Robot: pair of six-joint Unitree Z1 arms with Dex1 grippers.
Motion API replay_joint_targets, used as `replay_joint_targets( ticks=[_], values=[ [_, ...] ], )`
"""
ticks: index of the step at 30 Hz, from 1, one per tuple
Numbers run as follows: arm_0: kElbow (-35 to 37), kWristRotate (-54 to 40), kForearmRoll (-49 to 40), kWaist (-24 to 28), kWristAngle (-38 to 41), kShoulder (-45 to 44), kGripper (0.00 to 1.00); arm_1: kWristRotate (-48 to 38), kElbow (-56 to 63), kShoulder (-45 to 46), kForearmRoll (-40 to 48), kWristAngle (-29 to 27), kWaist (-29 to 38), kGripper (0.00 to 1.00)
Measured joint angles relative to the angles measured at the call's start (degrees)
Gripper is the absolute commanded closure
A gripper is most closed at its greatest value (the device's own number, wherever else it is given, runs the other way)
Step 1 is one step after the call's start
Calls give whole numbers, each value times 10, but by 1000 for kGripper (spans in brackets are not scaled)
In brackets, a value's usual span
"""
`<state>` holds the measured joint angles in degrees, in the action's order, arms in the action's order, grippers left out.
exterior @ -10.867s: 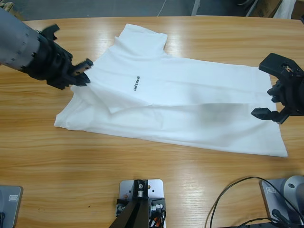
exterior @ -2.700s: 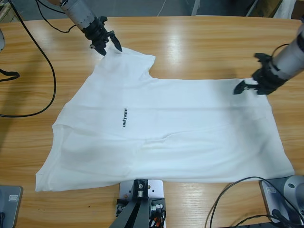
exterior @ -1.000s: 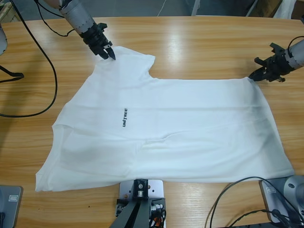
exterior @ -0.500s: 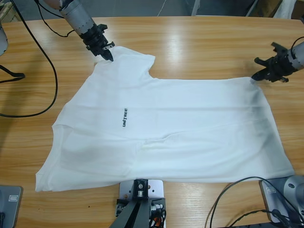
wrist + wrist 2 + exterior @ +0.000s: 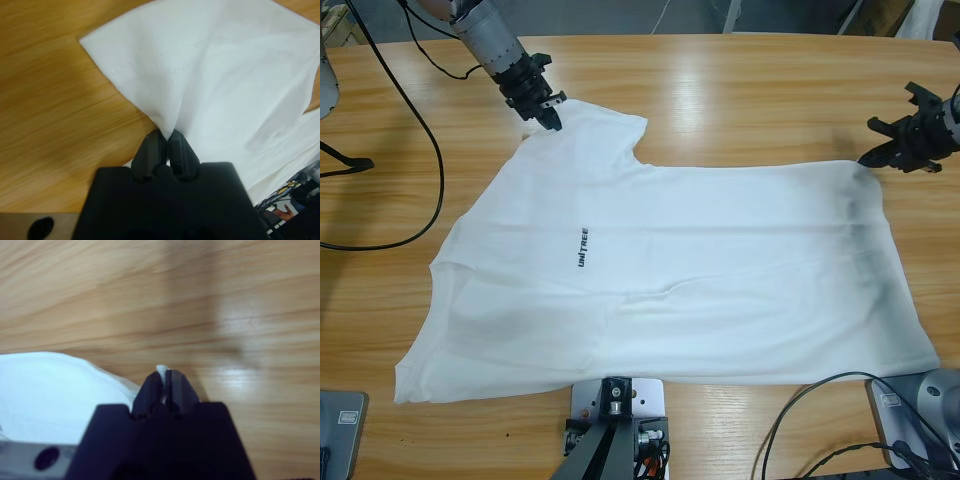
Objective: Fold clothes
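Note:
The white T-shirt (image 5: 700,260) lies spread flat on the wooden table (image 5: 750,90), its small dark chest logo (image 5: 582,247) facing up. At the far left, my left gripper (image 5: 552,118) is shut on the edge of the upper sleeve. The left wrist view shows white cloth (image 5: 225,65) fanning out from the closed tips of that gripper (image 5: 165,136). Over at the right, my right gripper (image 5: 873,157) is shut on the far hem corner. In the right wrist view a sliver of cloth pokes out between this gripper's (image 5: 164,374) tips, with more shirt (image 5: 45,395) at lower left.
Black cables (image 5: 420,150) loop over the table's left end, and another cable (image 5: 800,400) curls at the front right. Bare wood lies behind the shirt up to the table's far edge. The shirt's near side stops short of the front edge.
Over the last second my right gripper has moved right, drawing the hem corner out with it. My left gripper has barely moved, still on the sleeve. Much earlier the shirt lay half folded.

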<state>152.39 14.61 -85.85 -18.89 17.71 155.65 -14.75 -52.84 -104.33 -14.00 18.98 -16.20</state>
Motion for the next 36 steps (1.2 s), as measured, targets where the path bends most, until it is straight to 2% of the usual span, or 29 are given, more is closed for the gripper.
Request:
replay_joint_targets(
  ticks=[5, 15, 23, 25, 29, 33, 36],
  values=[
    [-7, 0, 0, 0, -11, -20, 1000, 0, 5, 39, -32, 0, 0, 1000],
    [-9, 0, 0, -1, -21, -117, 1000, -1, 38, 92, -110, 0, 0, 1000],
    [-10, 1, -4, -30, -13, -225, 1000, -1, 45, 125, -162, 0, 0, 1000],
    [-41, 1, -5, -40, 3, -258, 1000, -1, 46, 136, -172, 0, 0, 1000],
    [-162, -15, -8, -59, 36, -303, 1000, -1, 51, 154, -186, 0, 0, 1000],
    [-269, -46, -8, -69, 45, -313, 1000, -1, 54, 163, -189, 0, 0, 1000],
    [-316, -56, -8, -70, 47, -317, 1000, -1, 56, 165, -193, 0, 0, 1000]
  ],
)
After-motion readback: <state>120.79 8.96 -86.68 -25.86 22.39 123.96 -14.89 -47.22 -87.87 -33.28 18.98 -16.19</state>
